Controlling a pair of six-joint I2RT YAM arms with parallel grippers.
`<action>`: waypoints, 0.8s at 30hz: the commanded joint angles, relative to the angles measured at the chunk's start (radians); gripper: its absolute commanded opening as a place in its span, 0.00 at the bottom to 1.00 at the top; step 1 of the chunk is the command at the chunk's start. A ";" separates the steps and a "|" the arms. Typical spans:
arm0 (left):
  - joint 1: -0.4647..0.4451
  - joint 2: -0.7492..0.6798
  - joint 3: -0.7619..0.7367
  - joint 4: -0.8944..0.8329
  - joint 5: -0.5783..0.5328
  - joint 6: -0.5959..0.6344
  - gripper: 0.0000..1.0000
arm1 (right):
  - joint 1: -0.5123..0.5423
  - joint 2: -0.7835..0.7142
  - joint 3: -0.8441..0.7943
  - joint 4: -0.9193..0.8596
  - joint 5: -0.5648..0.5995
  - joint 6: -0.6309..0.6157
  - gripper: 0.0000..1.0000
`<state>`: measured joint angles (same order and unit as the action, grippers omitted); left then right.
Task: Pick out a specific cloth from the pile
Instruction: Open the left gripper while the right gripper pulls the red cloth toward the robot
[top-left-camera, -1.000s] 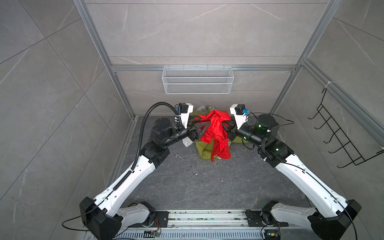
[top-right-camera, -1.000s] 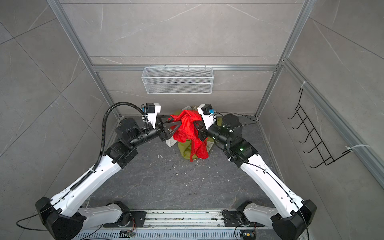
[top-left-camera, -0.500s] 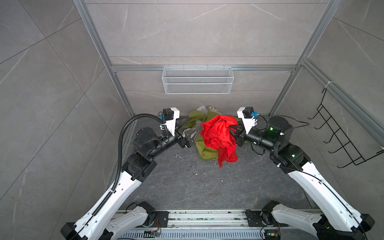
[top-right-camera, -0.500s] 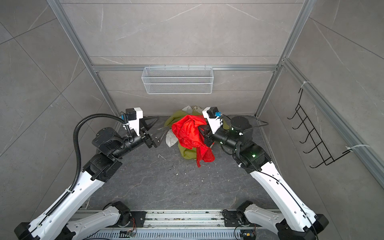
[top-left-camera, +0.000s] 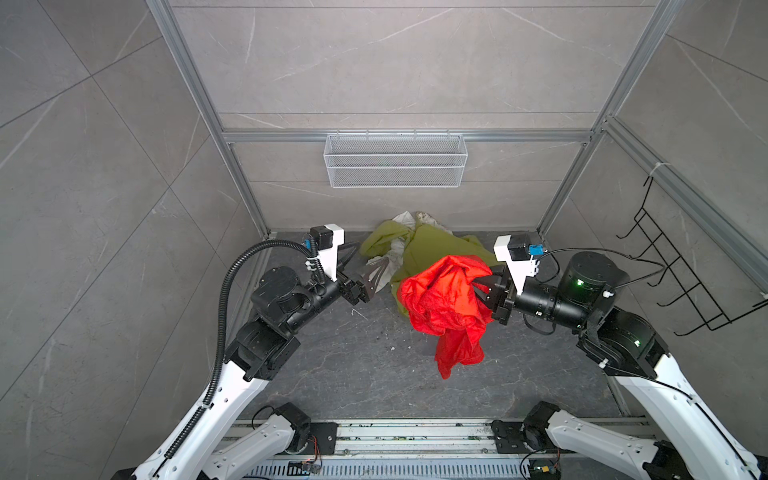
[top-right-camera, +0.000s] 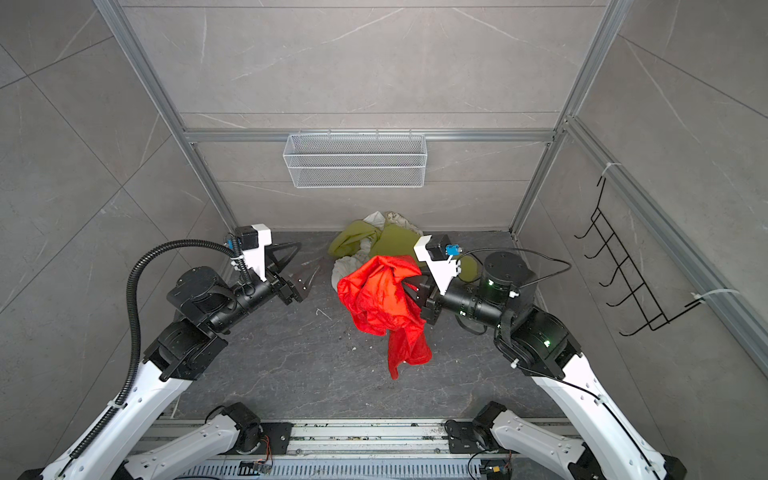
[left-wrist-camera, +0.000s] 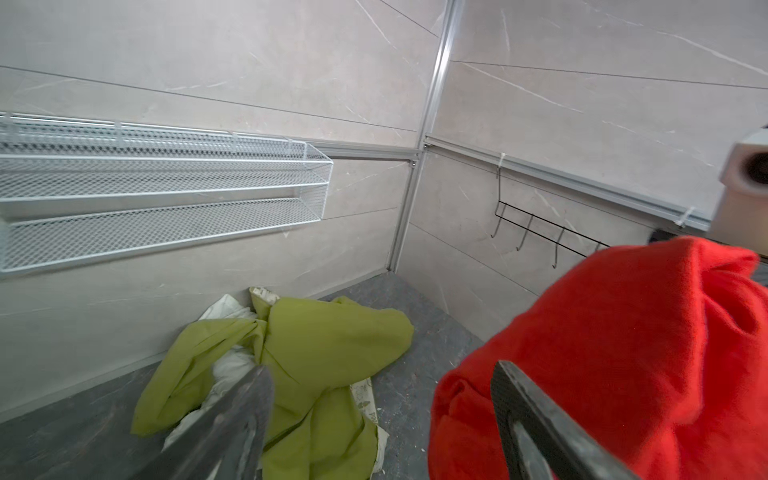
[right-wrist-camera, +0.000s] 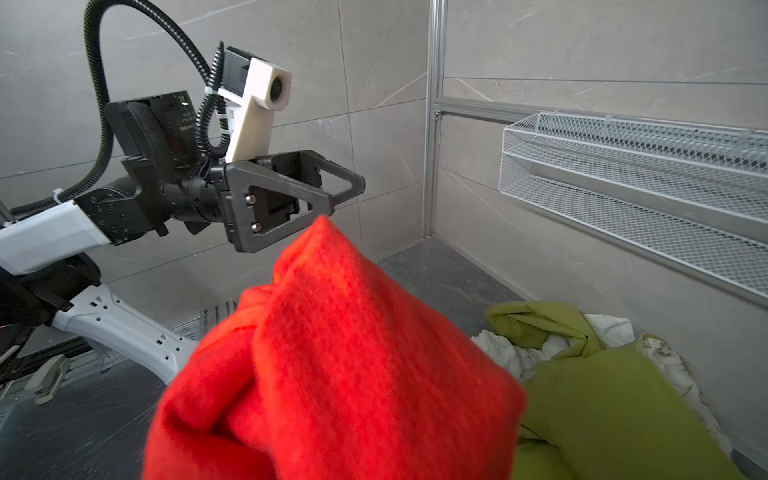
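Note:
The bright red cloth (top-left-camera: 444, 303) (top-right-camera: 382, 303) hangs bunched from my right gripper (top-left-camera: 484, 291) (top-right-camera: 409, 291), which is shut on it, with its tail drooping toward the floor. In the right wrist view the cloth (right-wrist-camera: 332, 374) hides the jaws. The pile (top-left-camera: 428, 249) (top-right-camera: 390, 241), olive-green fabric with white and cream pieces, lies against the back wall behind the cloth. My left gripper (top-left-camera: 365, 266) (top-right-camera: 301, 266) (right-wrist-camera: 345, 195) stands open and holds nothing, left of the cloth and apart from it. The left wrist view shows the pile (left-wrist-camera: 316, 345) and cloth (left-wrist-camera: 623, 353) beyond its fingers.
A white wire basket (top-left-camera: 395, 160) hangs on the back wall above the pile. A black hook rack (top-left-camera: 681, 282) is on the right wall. Walls close in on three sides, and the arms' base rail (top-left-camera: 395, 432) runs along the front.
My left gripper has pulled back to the left, away from the red cloth. The right gripper has carried the cloth rightward and toward the front, off the pile.

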<state>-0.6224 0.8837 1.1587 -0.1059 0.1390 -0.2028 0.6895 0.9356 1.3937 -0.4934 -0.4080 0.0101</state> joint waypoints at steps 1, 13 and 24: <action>-0.003 0.010 0.059 -0.035 -0.108 -0.020 0.83 | 0.028 -0.034 -0.001 0.013 -0.002 0.049 0.00; -0.002 0.011 0.067 -0.063 -0.187 -0.046 0.83 | 0.154 -0.086 -0.118 0.028 -0.018 0.106 0.00; -0.002 -0.010 0.051 -0.070 -0.270 -0.063 0.82 | 0.315 0.066 -0.172 0.198 -0.056 0.120 0.00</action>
<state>-0.6224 0.8906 1.2068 -0.2005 -0.0856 -0.2390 0.9867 0.9642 1.2282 -0.4210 -0.4210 0.1066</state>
